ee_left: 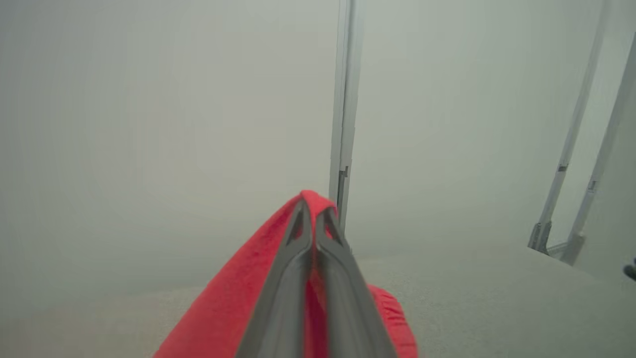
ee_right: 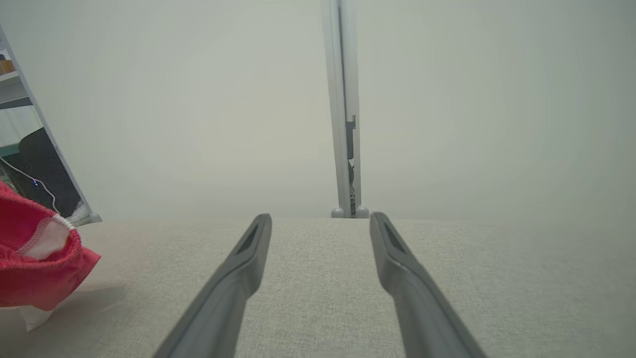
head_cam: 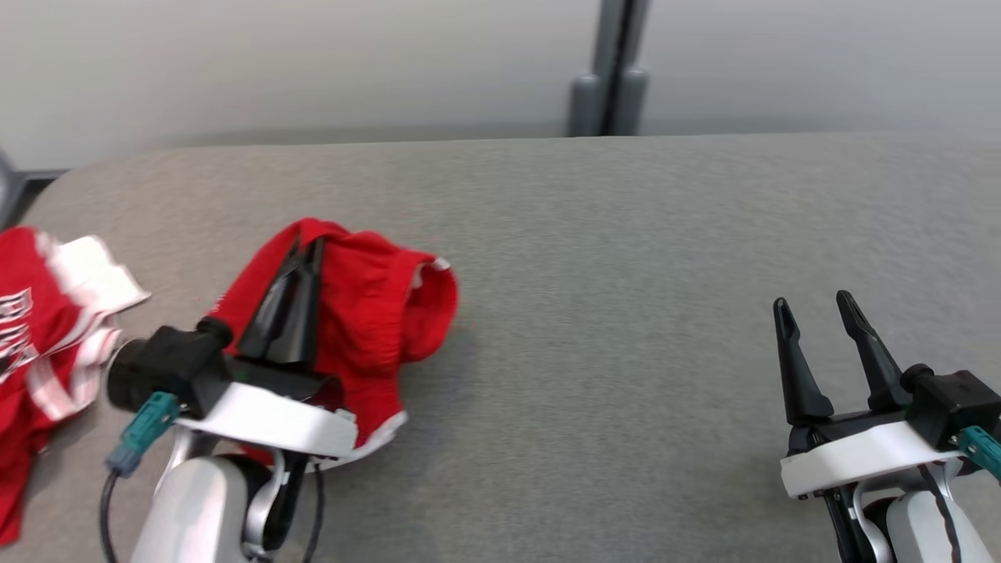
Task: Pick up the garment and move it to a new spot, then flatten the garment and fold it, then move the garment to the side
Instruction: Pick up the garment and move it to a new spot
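A red garment (head_cam: 375, 313) with white trim hangs bunched from my left gripper (head_cam: 305, 249), which is shut on a fold at its top, lifted above the grey surface (head_cam: 626, 274) at the left. In the left wrist view the closed fingers (ee_left: 293, 263) pinch the red garment (ee_left: 233, 303) at their tips. My right gripper (head_cam: 817, 306) stands open at the lower right, nothing between its fingers. In the right wrist view its fingers (ee_right: 248, 258) are spread over the bare surface, and the red garment (ee_right: 39, 268) hangs at the far left.
Another red and white piece of clothing (head_cam: 47, 336) lies at the surface's left edge. A grey post (head_cam: 610, 78) stands behind the far edge against a pale wall. A shelf frame (ee_right: 30, 109) shows at the left in the right wrist view.
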Controlling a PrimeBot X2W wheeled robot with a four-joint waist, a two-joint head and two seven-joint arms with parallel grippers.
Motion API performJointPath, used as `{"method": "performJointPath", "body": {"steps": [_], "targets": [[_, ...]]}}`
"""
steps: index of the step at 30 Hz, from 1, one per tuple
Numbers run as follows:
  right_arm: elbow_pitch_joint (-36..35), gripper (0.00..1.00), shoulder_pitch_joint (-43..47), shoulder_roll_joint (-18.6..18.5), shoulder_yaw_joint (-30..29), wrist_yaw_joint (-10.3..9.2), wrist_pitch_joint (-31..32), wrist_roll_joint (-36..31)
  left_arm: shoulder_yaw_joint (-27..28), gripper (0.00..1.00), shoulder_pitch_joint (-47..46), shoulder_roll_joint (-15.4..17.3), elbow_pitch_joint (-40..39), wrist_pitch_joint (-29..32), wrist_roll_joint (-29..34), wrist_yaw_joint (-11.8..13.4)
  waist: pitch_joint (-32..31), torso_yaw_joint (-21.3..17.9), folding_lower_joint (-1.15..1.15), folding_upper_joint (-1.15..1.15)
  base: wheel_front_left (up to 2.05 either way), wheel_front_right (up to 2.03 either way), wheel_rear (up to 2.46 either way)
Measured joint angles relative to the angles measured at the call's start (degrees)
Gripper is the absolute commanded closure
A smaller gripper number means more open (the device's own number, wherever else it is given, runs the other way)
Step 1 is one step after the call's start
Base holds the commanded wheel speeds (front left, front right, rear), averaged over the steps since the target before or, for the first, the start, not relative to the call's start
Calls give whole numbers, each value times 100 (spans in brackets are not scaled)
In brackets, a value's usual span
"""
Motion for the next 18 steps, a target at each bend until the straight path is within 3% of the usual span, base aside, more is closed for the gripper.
{"method": "performJointPath", "body": {"steps": [10, 18], "targets": [[19, 0, -23, 55, -89, 0, -41, 52, -903, 100, -588, -143, 294, 79, -24, -183, 204, -1258, 0, 0, 0, 0, 0], [115, 0, -35, 109, -80, 0, -131, 160, -1246, 100, -799, -221, 1074, 78, -282, -238, 542, -2047, 0, 0, 0, 0, 0]]}}
